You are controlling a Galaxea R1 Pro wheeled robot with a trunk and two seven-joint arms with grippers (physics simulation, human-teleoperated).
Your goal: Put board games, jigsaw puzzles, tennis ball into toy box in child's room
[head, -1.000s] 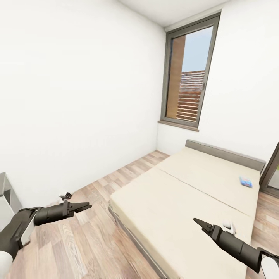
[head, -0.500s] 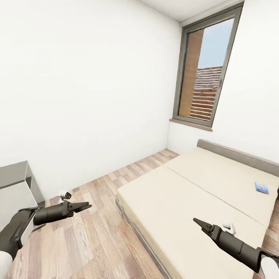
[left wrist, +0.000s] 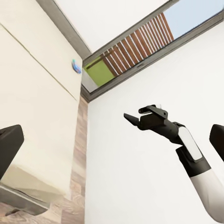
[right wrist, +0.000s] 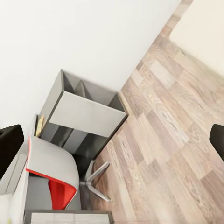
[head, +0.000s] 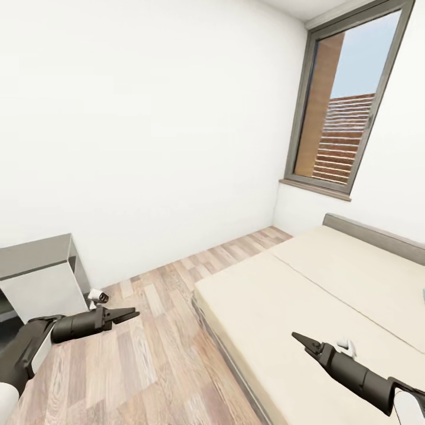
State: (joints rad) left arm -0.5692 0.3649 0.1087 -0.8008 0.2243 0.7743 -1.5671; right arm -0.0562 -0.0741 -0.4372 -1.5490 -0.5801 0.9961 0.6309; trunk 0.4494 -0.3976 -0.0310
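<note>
Your two dark-grey arms w/ white upper sleeves reach fwd at about the same low height. Left black two-finger gripper points right, fingers wide open, holding nothing. Right black two-finger gripper points up-left, fingers likewise wide open, empty.

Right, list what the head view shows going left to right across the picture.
Grey cabinet → left gripper → bare wood floor → bed and right gripper over it → window.
</note>
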